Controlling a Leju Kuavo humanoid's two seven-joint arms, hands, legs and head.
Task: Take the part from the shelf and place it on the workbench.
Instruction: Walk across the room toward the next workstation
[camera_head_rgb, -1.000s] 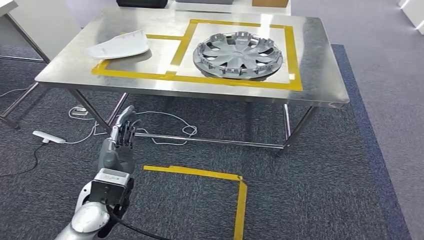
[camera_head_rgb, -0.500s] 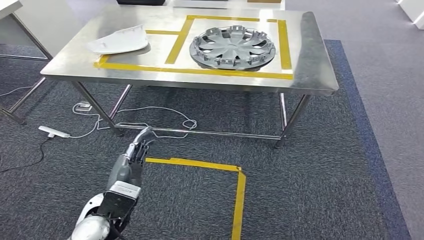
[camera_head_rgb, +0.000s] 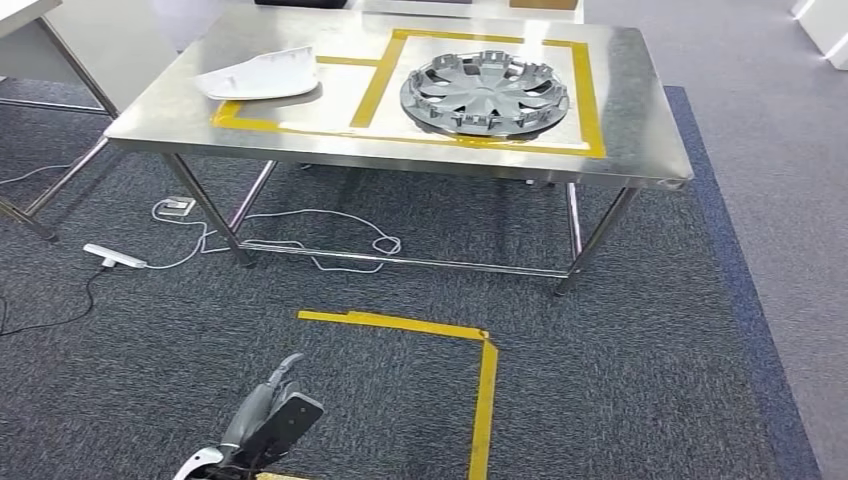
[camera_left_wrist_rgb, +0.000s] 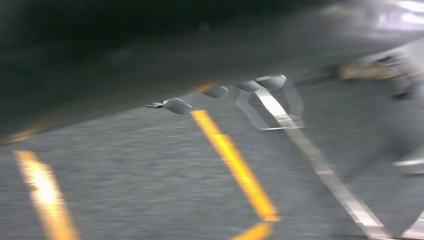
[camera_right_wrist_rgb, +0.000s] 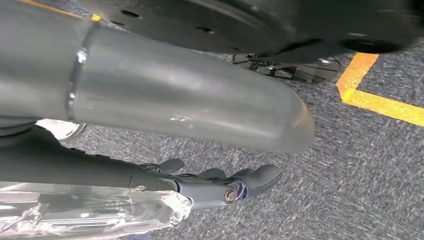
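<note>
A grey wheel cover (camera_head_rgb: 486, 93) lies inside a yellow taped square on the steel workbench (camera_head_rgb: 630, 130). A white curved panel (camera_head_rgb: 262, 76) lies in the taped area to its left. My left hand (camera_head_rgb: 262, 420) hangs low over the carpet at the bottom of the head view, fingers stretched out and holding nothing. Its fingertips (camera_left_wrist_rgb: 220, 92) appear blurred in the left wrist view, above yellow floor tape. My right hand (camera_right_wrist_rgb: 220, 184) hangs over the carpet with its fingers extended and nothing in them.
Yellow tape (camera_head_rgb: 482, 372) marks a corner on the dark carpet in front of the workbench. White cables (camera_head_rgb: 330, 245) and a power strip (camera_head_rgb: 112, 258) lie under and to the left of the bench. Another table's legs (camera_head_rgb: 30, 215) stand at far left.
My left arm has dropped from in front of the bench down to the bottom edge of the picture. The view has shifted a little, so the bench sits slightly differently.
</note>
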